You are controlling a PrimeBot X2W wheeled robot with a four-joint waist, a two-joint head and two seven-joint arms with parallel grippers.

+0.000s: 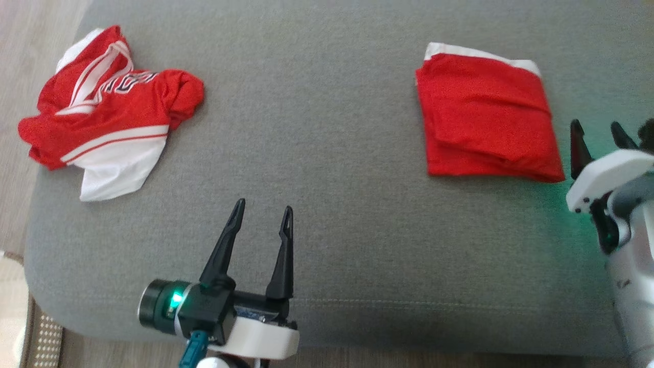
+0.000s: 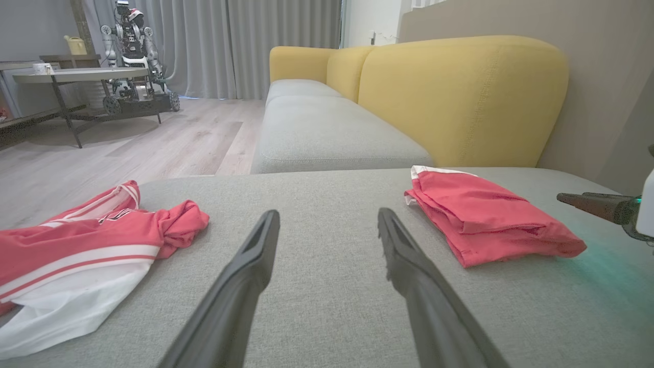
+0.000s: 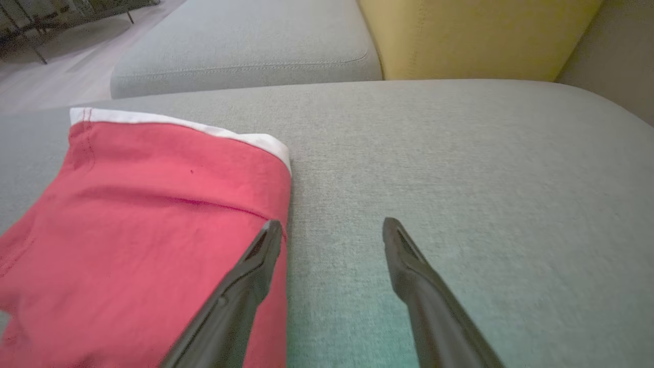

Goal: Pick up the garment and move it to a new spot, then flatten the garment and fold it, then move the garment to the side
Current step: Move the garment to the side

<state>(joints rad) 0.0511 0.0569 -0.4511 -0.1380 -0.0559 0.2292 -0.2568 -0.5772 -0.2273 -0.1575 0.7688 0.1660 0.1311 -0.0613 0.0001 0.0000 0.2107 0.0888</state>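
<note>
A folded red garment [image 1: 485, 117] with a white band along its far edge lies on the right of the grey cushion [image 1: 317, 153]; the same folded garment [image 2: 485, 220] [image 3: 153, 230] lies flat in both wrist views. My right gripper [image 1: 599, 132] is open just past its right edge, holding nothing; in the right wrist view the gripper [image 3: 332, 227] has its left finger over the cloth's edge. My left gripper [image 1: 263, 207] is open near the cushion's front edge, empty, and its wrist view shows the gripper [image 2: 327, 217] between the two garments.
A crumpled red and white jersey [image 1: 107, 107] lies at the cushion's far left, and this jersey [image 2: 76, 245] reaches the edge. Behind stand a yellow sofa back [image 2: 460, 97], another grey seat [image 2: 327, 133], wooden floor, a table [image 2: 76, 76] and another robot [image 2: 133, 56].
</note>
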